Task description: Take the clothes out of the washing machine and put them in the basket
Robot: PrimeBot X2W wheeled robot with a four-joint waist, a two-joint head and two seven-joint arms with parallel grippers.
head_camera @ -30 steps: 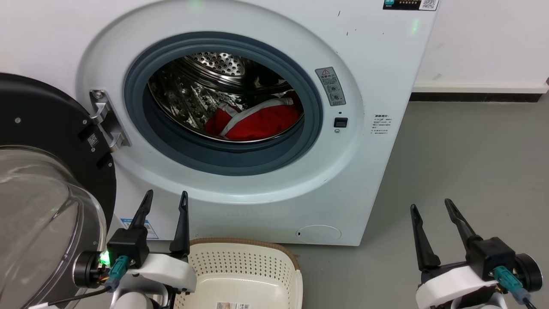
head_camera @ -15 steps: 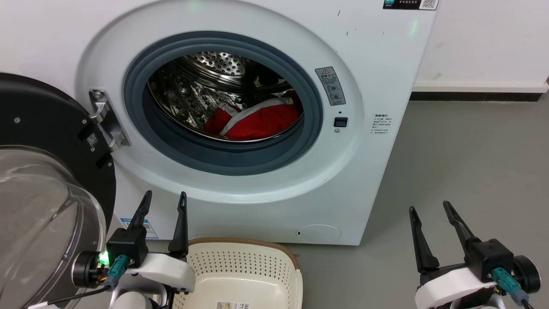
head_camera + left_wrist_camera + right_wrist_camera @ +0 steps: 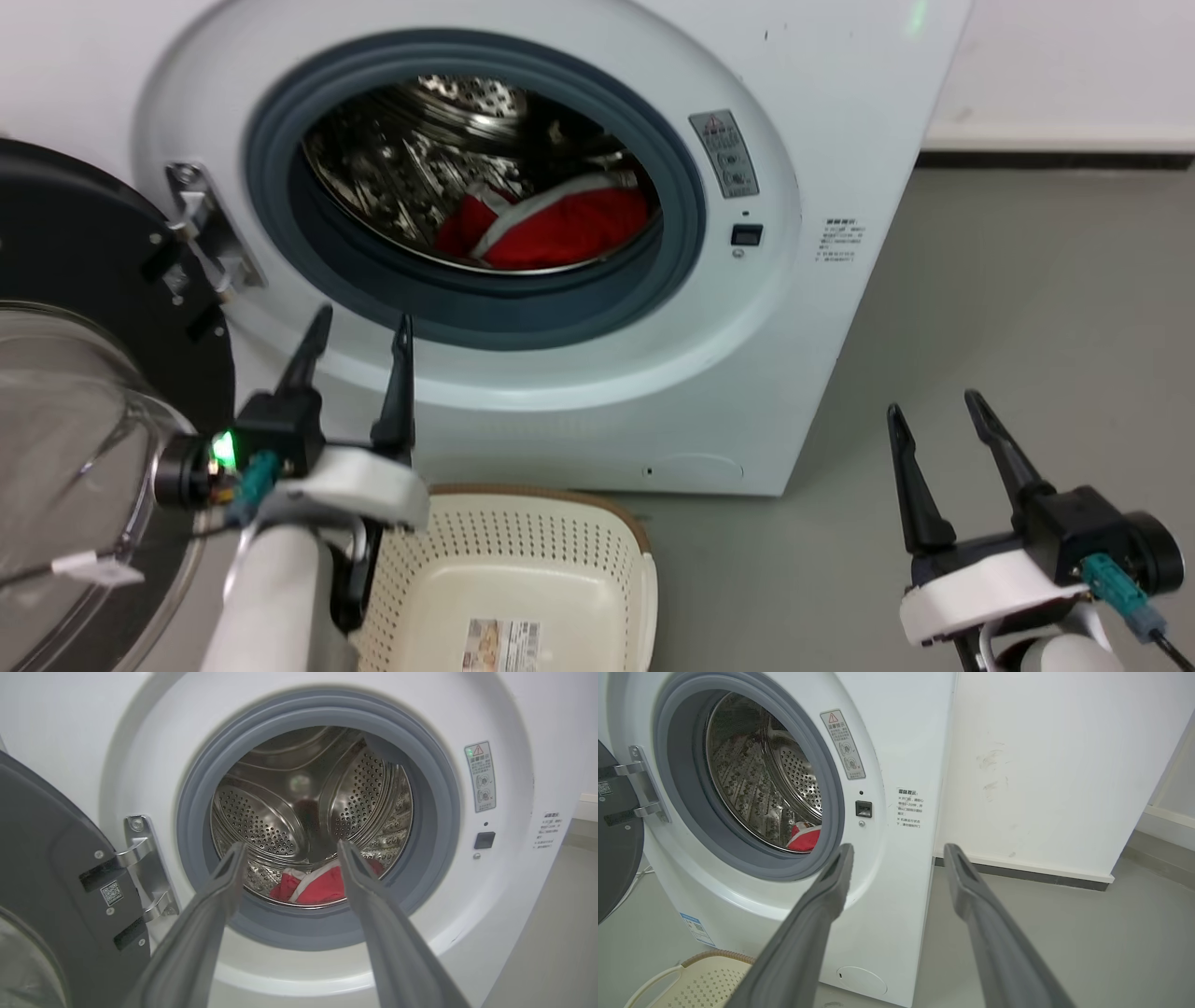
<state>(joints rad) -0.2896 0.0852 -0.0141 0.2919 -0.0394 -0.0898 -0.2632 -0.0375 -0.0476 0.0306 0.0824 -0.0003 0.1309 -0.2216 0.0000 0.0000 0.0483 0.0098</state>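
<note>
Writing. Washer [image 3: 840, 140] front, right of the port: upright grey warning sticker [image 3: 724, 154], red triangle on top and round pictograms below, text too small to read. Under it is a black square latch slot [image 3: 746, 234]. Further right is a notice [image 3: 909, 807] of several lines of Chinese print, not legible. A blue sticker [image 3: 697, 927] with a QR code sits low on the washer's left front. A small QR tag [image 3: 111, 892] is on the door [image 3: 56, 233] beside the hinge [image 3: 140, 854]. The label [image 3: 504, 644] on the basket [image 3: 523, 551] floor has unreadable print.

Materials.
- Washer body is smooth white; the port is ringed by a matte grey rubber gasket [image 3: 485, 317].
- Drum [image 3: 261, 821] is polished steel, perforated, with raised ribs.
- Door stands open to the left: black rim, clear domed glass, bright metal hinge.
- Basket is cream plastic, a rounded rectangle with rows of small holes in its walls and a brown woven-look rim. It stands on the grey floor [image 3: 1027, 308] just in front of the washer.

Clothes [image 3: 560, 229]: red fabric with a white band, crumpled at the drum bottom, toward the right.

Left gripper [image 3: 362, 317]: fingers spread wide, holding nothing, outside the port near its lower left edge, pointed into the drum.

Right gripper [image 3: 933, 404]: fingers wide, holding nothing, over the floor to the right of the washer.
</note>
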